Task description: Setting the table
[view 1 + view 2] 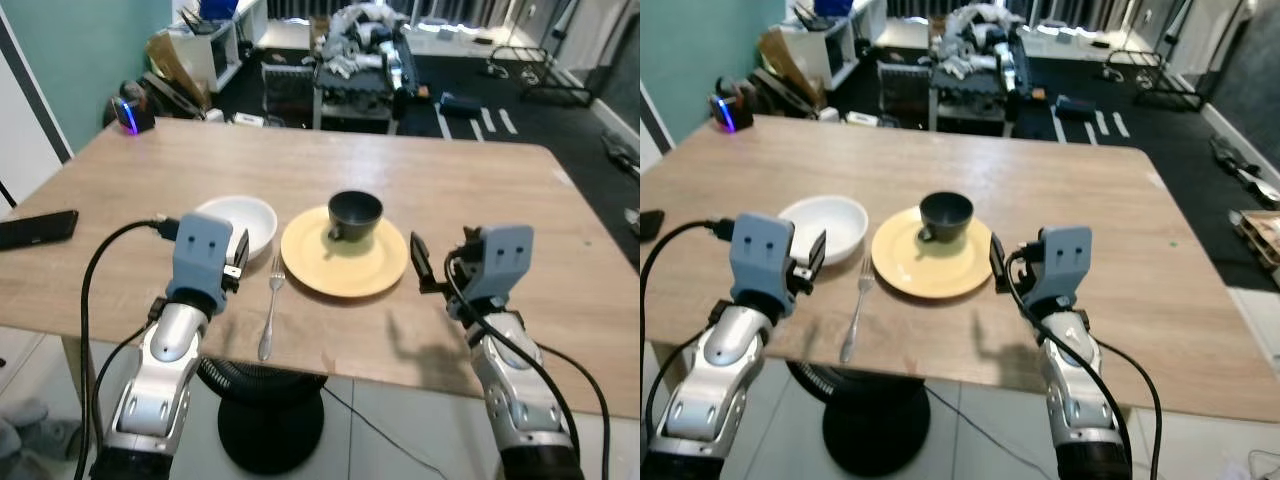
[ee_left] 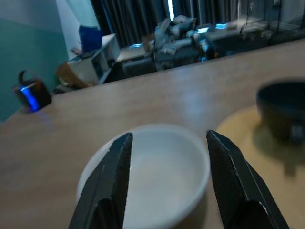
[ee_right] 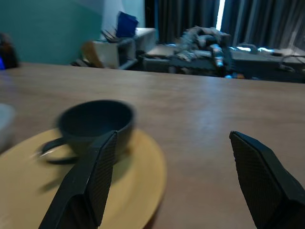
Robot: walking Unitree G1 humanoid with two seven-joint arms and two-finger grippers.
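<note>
A yellow plate (image 1: 345, 262) lies near the front middle of the wooden table (image 1: 300, 160), and a dark cup (image 1: 355, 213) stands on it. Left of the plate sits a white bowl (image 1: 245, 220), with a silver fork (image 1: 271, 305) lying between them toward the front edge. My left gripper (image 1: 238, 255) hovers just in front of the bowl, open; the bowl (image 2: 152, 167) sits ahead between its fingers, untouched. My right gripper (image 1: 418, 262) hangs open at the plate's right edge, facing the cup (image 3: 95, 121) and the plate (image 3: 138, 176), holding nothing.
A black phone (image 1: 38, 228) lies at the table's left edge. A dark speaker with a blue light (image 1: 128, 113) stands at the far left corner. A black fan base (image 1: 270, 410) sits on the floor under the front edge. Cluttered shelves and carts stand beyond the table.
</note>
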